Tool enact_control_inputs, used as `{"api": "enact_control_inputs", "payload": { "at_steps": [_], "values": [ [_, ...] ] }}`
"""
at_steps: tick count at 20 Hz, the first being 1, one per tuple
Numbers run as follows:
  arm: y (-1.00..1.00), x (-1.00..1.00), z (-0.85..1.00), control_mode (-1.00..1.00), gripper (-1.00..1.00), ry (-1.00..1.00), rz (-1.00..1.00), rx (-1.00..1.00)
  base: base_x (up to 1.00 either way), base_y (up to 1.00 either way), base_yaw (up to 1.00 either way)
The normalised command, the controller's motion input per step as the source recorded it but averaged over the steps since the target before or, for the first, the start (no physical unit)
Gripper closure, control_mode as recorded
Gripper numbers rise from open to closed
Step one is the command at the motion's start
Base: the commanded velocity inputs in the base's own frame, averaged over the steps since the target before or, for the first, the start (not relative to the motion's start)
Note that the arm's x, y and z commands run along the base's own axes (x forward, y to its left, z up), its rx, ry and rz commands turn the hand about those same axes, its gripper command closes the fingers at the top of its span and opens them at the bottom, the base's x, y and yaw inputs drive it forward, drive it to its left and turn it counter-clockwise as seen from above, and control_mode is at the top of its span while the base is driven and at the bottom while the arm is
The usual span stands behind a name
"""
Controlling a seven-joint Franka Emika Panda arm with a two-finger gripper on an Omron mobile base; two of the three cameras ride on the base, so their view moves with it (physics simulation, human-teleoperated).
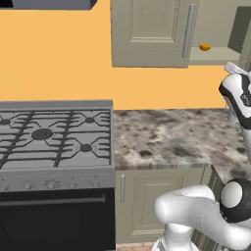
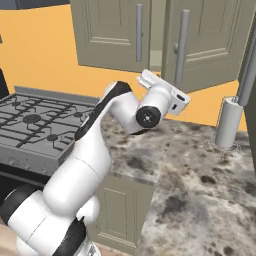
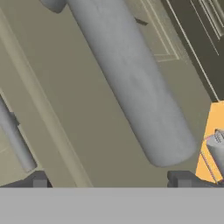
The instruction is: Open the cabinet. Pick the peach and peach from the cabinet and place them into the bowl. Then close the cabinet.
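The claw (image 3: 111,181) is spread wide, empty, close before the long bar handle (image 3: 131,83) of the cabinet (image 2: 210,40). The right door stands partly open; an orange-yellow peach (image 1: 205,47) is seen inside. The handle should be centred between the jaws before closing.

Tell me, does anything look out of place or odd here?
Nothing is spilled or broken. Only the cabinet's right door stands ajar while the left door is shut, and an orange-yellow peach shows on the shelf inside.
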Motion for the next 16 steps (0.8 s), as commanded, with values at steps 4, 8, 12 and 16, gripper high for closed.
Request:
{"api": "enact_control_inputs", "payload": {
  "at_steps": [4, 8, 12, 16],
  "values": [
    [-0.19, 1.00, -0.03, -1.00, -1.00, 0.20, -0.03, 0.10, 0.00, 0.00, 0.00],
    [-0.47, 1.00, -0.16, -1.00, -1.00, 0.12, 0.15, 0.17, 0.00, 0.00, 0.00],
    [-0.51, 1.00, -0.07, -1.00, -1.00, 0.19, 0.26, 0.26, 0.00, 0.00, 0.00],
    [-0.69, 0.20, -0.09, -1.00, -1.00, 0.10, 0.45, 0.22, 0.00, 0.00, 0.00]
  ]
}}
